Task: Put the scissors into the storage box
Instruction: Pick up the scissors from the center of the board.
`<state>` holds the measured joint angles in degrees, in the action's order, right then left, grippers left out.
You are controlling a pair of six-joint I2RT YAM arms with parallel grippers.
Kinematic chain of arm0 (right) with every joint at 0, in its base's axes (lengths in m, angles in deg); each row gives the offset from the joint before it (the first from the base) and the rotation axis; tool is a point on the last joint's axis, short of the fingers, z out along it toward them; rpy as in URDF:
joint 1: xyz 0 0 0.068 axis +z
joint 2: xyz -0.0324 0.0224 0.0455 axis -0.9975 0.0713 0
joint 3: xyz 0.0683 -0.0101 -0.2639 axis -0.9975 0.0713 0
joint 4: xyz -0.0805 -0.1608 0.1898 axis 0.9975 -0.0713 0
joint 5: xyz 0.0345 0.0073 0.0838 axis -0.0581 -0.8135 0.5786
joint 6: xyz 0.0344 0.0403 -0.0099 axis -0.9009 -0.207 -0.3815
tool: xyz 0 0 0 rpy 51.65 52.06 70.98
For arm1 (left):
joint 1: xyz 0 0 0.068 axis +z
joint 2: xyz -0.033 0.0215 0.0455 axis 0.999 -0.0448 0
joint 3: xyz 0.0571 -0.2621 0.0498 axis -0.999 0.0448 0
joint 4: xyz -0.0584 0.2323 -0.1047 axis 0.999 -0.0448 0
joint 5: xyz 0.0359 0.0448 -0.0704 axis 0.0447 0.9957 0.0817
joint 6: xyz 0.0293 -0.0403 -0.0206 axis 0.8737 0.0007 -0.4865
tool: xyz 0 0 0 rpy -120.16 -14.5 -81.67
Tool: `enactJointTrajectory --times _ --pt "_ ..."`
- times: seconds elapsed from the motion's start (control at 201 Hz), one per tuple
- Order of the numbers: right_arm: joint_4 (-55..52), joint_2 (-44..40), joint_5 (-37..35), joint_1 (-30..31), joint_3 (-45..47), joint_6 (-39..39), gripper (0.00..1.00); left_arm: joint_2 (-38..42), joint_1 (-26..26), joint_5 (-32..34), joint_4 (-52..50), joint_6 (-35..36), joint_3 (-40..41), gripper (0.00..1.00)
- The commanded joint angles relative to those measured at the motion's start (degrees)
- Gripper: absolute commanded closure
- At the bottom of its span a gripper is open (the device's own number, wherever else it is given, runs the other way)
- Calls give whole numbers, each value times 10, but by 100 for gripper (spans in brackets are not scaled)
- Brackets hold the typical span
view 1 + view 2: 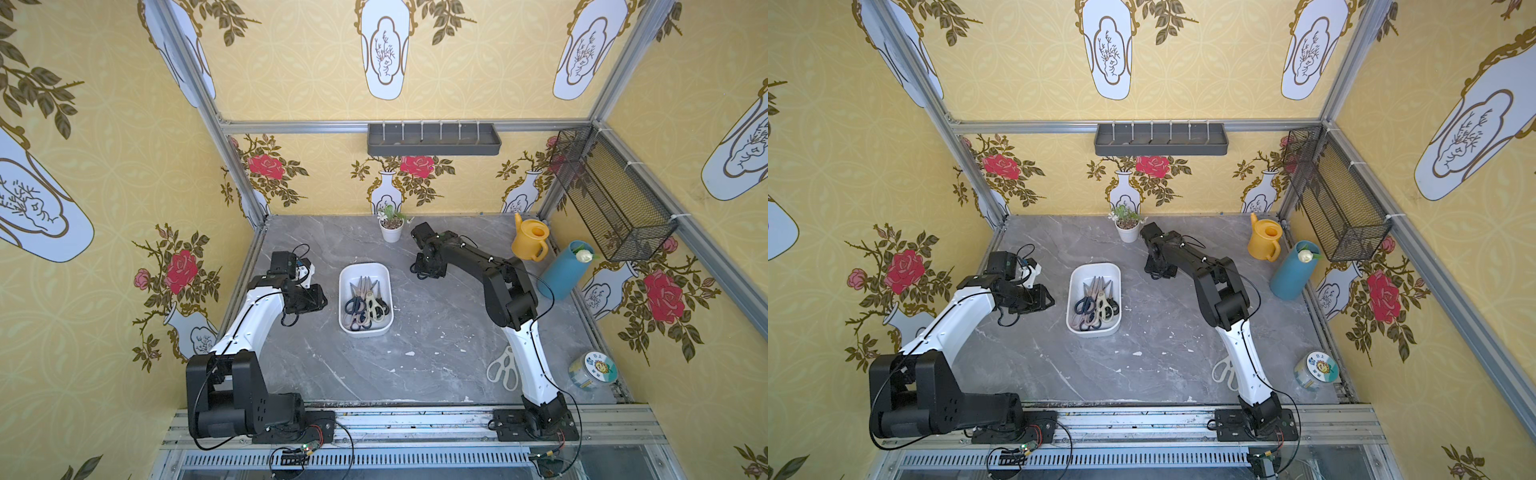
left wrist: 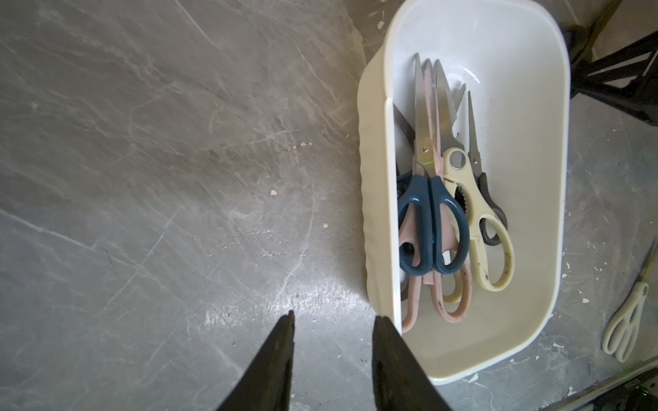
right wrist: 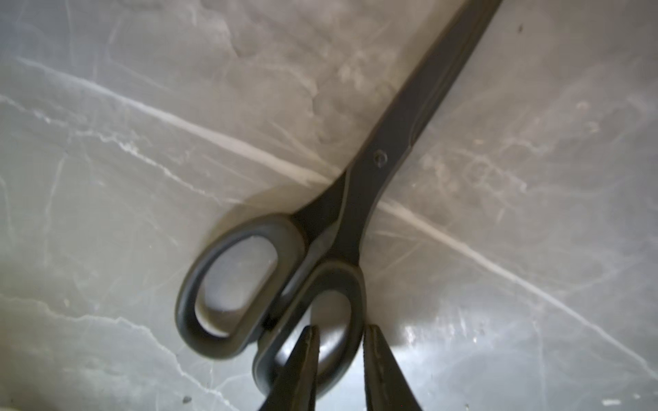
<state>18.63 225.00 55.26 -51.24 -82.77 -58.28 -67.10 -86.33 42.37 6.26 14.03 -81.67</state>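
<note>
Top views: storage box (image 1: 365, 333) (image 1: 1094, 332) sits mid-table (image 1: 415, 374), with a pile of scissors (image 1: 365, 303) already in it. Cream shears (image 1: 503, 368) lie loose, well apart from the box on the right arm's side and partly under that arm. Left gripper (image 1: 307, 299) hangs just beside the box. Right gripper (image 1: 430, 268) is low near the box's far corner, and the pair under it is hidden here. Bare table lies between it and the box.

Left wrist: left gripper (image 2: 334, 316) has its jaws apart and empty, one finger by the box rim. Bare floor shows along the box's opposite wall (image 2: 516, 89).

Right wrist: black scissors (image 3: 356, 199) lie flat beside the box, blades closed. Right gripper (image 3: 340, 331) straddles the smaller handle loop, jaws apart, one fingertip inside and one outside. A gap shows, so no pinch.

Likely stiff, fairly light and blade-heavy. Held by the loop it should dangle and may pivot on the smooth plastic. Needs to clear the box rim and drop lengthwise.
</note>
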Motion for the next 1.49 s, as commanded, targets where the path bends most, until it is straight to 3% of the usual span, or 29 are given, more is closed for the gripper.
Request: enactJointTrajectory --times 0.0,0.154,0.383,0.861,1.075,1.484 --pt "-64 37 -13 0 -21 0 77 0 0 2 -1 4 -1 58" --pt "-79 50 -19 4 -17 0 82 5 0 1 -1 6 0 58" --pt "-83 23 -25 6 -17 9 99 12 1 2 3 6 8 58" --pt "-66 -126 -10 32 41 40 100 15 1 -4 7 5 7 58" --pt "-24 -181 49 76 71 59 100 14 0 -4 8 5 10 58" --pt "-99 -58 82 211 -114 108 100 9 0 -3 7 3 4 58"
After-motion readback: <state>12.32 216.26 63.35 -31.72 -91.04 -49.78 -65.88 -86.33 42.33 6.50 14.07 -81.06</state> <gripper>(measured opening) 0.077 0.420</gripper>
